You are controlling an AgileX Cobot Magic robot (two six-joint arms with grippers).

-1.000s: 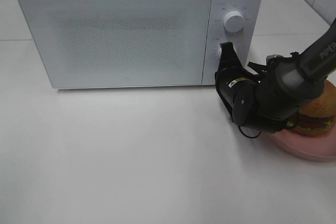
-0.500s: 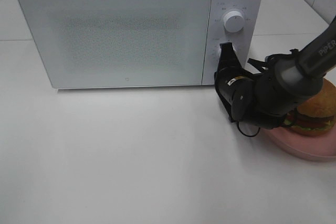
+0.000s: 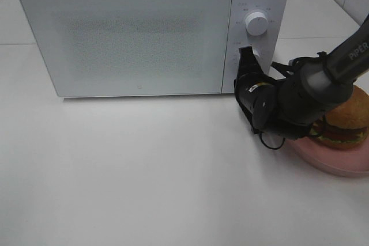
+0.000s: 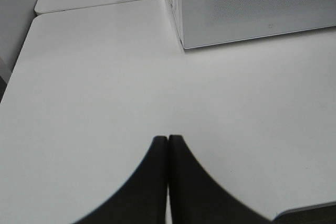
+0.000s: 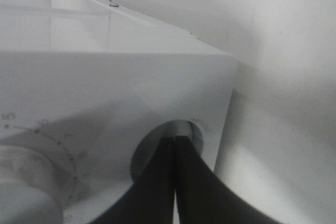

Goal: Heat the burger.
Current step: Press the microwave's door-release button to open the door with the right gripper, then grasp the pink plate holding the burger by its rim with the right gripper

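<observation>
White tabletop [image 3: 144, 171] carries a shut microwave [image 3: 132, 33] across the upper frame, and the right gripper [image 3: 247, 53], jaws pressed together, has its tips at the lower dial [image 5: 191, 129]. At the right edge the burger [image 3: 349, 122] sits on a pink plate [image 3: 334, 162], partly hidden behind that arm. The left gripper [image 4: 168, 139] is closed over bare table.
</observation>
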